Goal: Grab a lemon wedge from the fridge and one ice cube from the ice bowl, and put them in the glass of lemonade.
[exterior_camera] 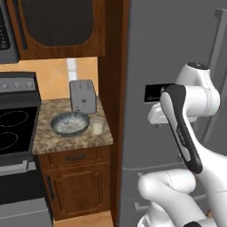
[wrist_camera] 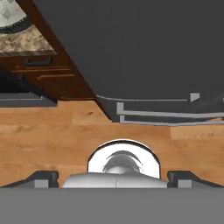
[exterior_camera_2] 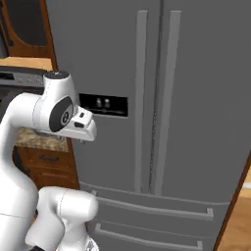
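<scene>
No readable text, labels or numbers anywhere; the fridge (exterior_camera_2: 196, 98) dispenser panel (exterior_camera_2: 103, 105) shows only small blurred marks.

you see the fridge (exterior_camera_2: 196, 98) in flat grey steel with a black dispenser panel (exterior_camera_2: 104, 105). the ice bowl (exterior_camera: 70, 123) is grey-blue, whitish and speckled inside, beside a pale translucent glass of lemonade (exterior_camera: 97, 128). the counter (exterior_camera: 48, 137) is mottled brown granite, the toaster (exterior_camera: 83, 96) grey, the cabinets (exterior_camera: 77, 181) reddish-brown wood.
</scene>
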